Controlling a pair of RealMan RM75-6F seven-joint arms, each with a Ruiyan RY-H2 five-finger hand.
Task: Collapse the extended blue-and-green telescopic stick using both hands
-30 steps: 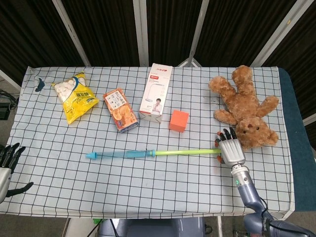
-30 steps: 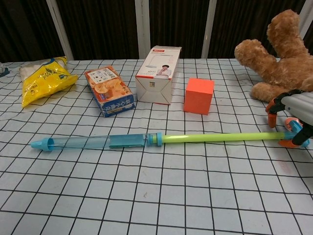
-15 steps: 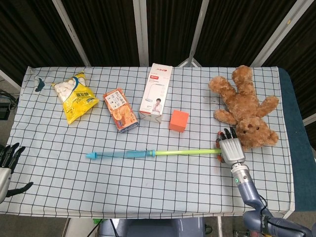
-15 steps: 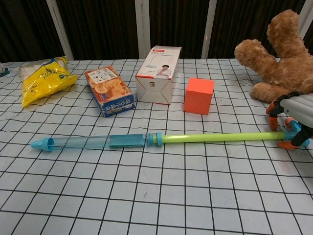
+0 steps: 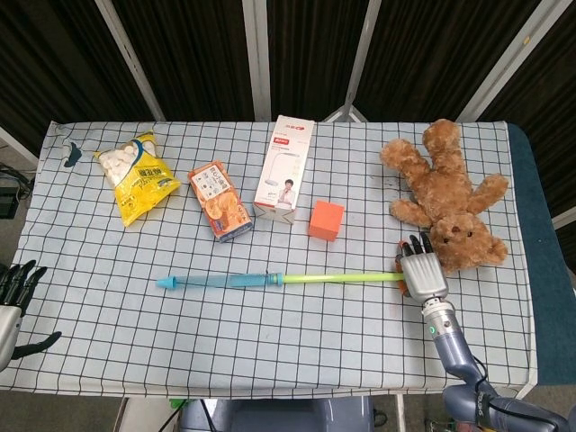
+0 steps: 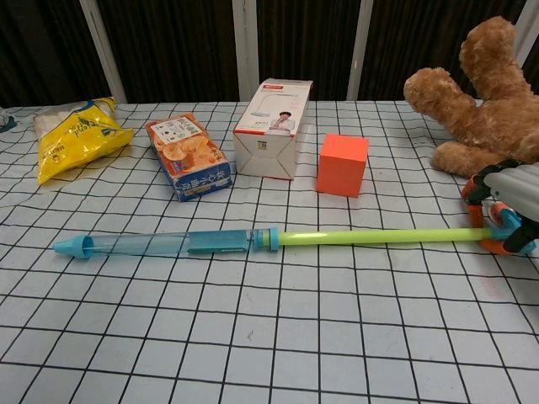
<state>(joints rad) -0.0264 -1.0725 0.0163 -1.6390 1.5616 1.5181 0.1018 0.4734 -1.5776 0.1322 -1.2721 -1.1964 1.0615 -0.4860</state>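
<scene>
green end: your right hand was clamped on the stick tip.
left hand: fingers apart, empty, off-table; you needed it on the blue barrel.

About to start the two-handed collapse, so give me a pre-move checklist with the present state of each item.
1. Telescopic stick fully extended, flat on the checked tablecloth: ok.
2. Right hand at the stick's green end: ok. Firm grip on it: cannot tell.
3. Left hand on the blue end: not ok; it sits off the table's left edge, holding nothing, fingers apart.
4. Path along the stick free: ok; the orange cube and biscuit box lie behind it.
5. Teddy bear apart from the right hand: cannot tell; they are very close.
</scene>
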